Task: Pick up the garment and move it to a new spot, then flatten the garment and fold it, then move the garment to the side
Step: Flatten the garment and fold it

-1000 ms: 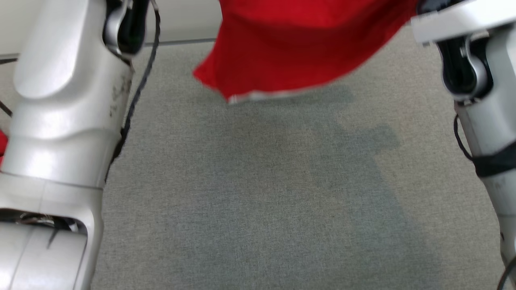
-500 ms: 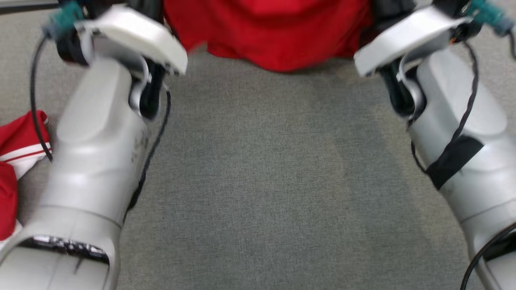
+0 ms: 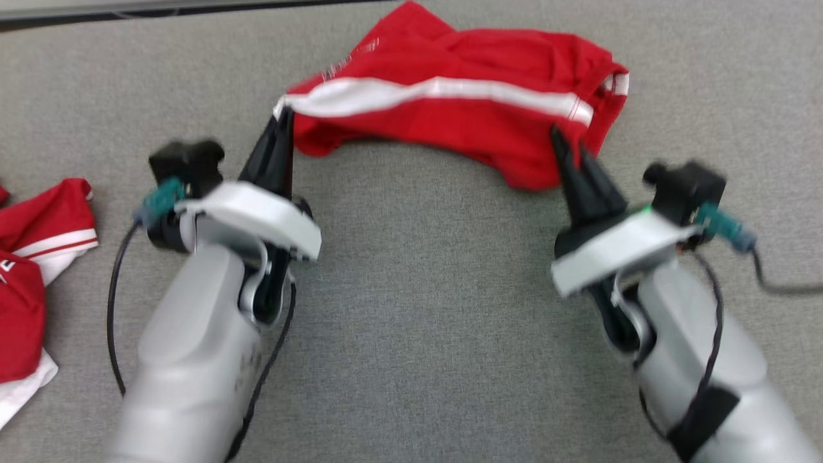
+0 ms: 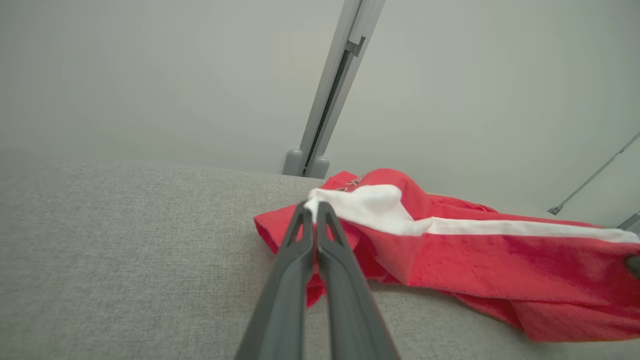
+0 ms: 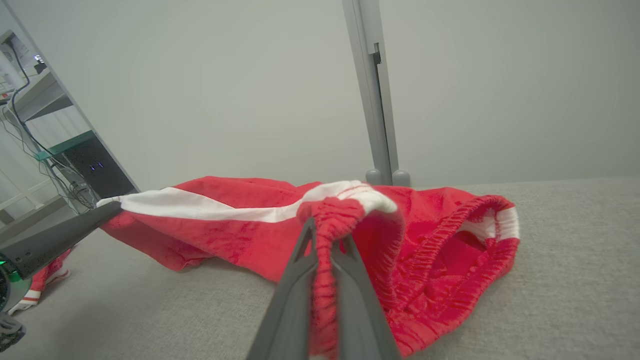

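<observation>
The garment (image 3: 463, 116) is a pair of red shorts with a white side stripe, lying crumpled at the far middle of the grey table. My left gripper (image 3: 285, 122) is shut on its white-striped left corner (image 4: 320, 200). My right gripper (image 3: 566, 145) is shut on the red elastic waistband at its right end (image 5: 327, 220). The cloth sags between the two grips and rests on the table (image 3: 424, 308). In the right wrist view the other arm's dark fingers (image 5: 55, 240) hold the far corner at the left.
Another red and white garment (image 3: 32, 270) lies at the table's left edge. A grey post (image 4: 330, 95) stands against the pale wall behind the table. A desk with cables (image 5: 45, 135) sits far left in the right wrist view.
The head camera has tilted and the picture shifted. The garment, held high and hanging a second ago, now lies low on the table, with both grippers lowered and still gripping it.
</observation>
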Controlling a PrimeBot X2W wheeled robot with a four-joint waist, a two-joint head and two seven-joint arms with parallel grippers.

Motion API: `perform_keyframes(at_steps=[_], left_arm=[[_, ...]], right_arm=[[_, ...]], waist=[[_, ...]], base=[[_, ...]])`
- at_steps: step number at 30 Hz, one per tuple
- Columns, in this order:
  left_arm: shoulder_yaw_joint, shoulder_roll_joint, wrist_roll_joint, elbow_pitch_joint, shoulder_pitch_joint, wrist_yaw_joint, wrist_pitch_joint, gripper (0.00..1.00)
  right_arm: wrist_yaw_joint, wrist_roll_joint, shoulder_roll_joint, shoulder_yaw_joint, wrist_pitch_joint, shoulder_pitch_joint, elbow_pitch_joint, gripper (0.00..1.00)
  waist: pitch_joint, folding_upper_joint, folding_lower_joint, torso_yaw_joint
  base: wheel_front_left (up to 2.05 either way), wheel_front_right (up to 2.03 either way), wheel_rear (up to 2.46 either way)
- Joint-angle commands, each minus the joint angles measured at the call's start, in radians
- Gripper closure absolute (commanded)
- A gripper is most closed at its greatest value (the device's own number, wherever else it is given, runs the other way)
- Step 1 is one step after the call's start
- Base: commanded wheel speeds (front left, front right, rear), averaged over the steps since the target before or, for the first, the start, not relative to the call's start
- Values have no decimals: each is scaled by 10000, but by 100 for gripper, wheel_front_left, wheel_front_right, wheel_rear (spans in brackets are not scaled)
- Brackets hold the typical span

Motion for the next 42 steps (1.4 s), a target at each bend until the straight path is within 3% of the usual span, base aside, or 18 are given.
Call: perform_keyframes(at_steps=[1, 9, 16, 26, 33, 42], left_arm=[[240, 37, 265, -490, 492, 3, -3, 100], [1211, 35, 1372, -3334, 3925, -162, -3, 100], [1782, 82, 1974, -4998, 6454, -256, -2, 100], [2303, 312, 2038, -6621, 8533, 23, 36, 100], [1947, 616, 1878, -6618, 7522, -174, 808, 100], [858, 874, 1565, -4130, 3135, -440, 1864, 100]], right_arm=[[-1, -181, -99, 27, -51, 619, -411, 100], [-1, -677, -563, -497, -52, 3922, -2763, 100], [-1, -1096, -785, -792, -50, 6490, -4396, 100], [-1, -1454, -623, -881, -52, 8704, -5677, 100], [-1, -942, -236, -1131, -52, 8316, -5404, 100], [-1, -186, 577, -1961, -51, 6438, -4461, 100]], waist=[[-388, 0, 0, 46], [-1598, 0, 0, 200], [-2579, 0, 0, 213], [-3067, 0, 0, -258], [-2631, 0, 0, -601], [-767, 0, 0, -1506]], base=[[0, 0, 0], [0, 0, 0], [0, 0, 0], [0, 0, 0], [0, 0, 0], [0, 0, 0]])
